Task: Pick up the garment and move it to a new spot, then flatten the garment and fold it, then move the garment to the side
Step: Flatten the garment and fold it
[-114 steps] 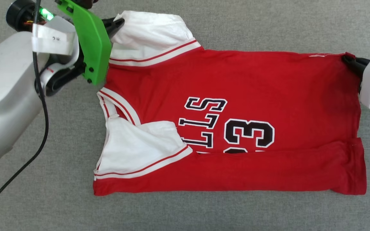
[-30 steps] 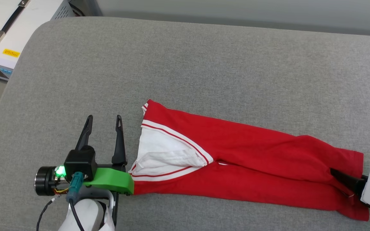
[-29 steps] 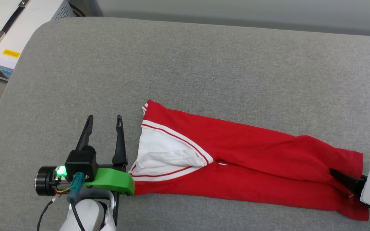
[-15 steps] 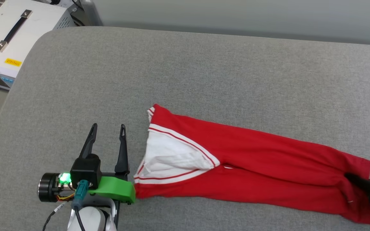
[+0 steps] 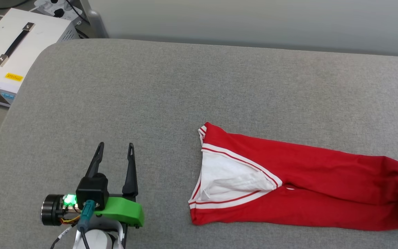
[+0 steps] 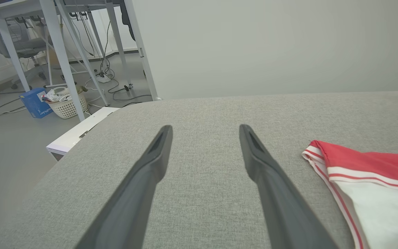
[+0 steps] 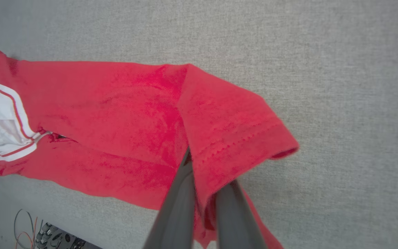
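The folded garment [image 5: 306, 186] has slid toward 3 o'clock across the worktop [image 5: 185, 86], now clear of the wide left claw [image 5: 115, 144] at 8 o'clock. The right claw [image 7: 208, 173] pinches its hem, so the sideways move looks underway.

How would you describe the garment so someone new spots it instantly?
Start at the big grey padded surface; look at its near right part. A long folded strip of red cloth stretches there, the garment. Its left end shows a white sleeve with red-and-white striped trim, unlike anything else on the grey.
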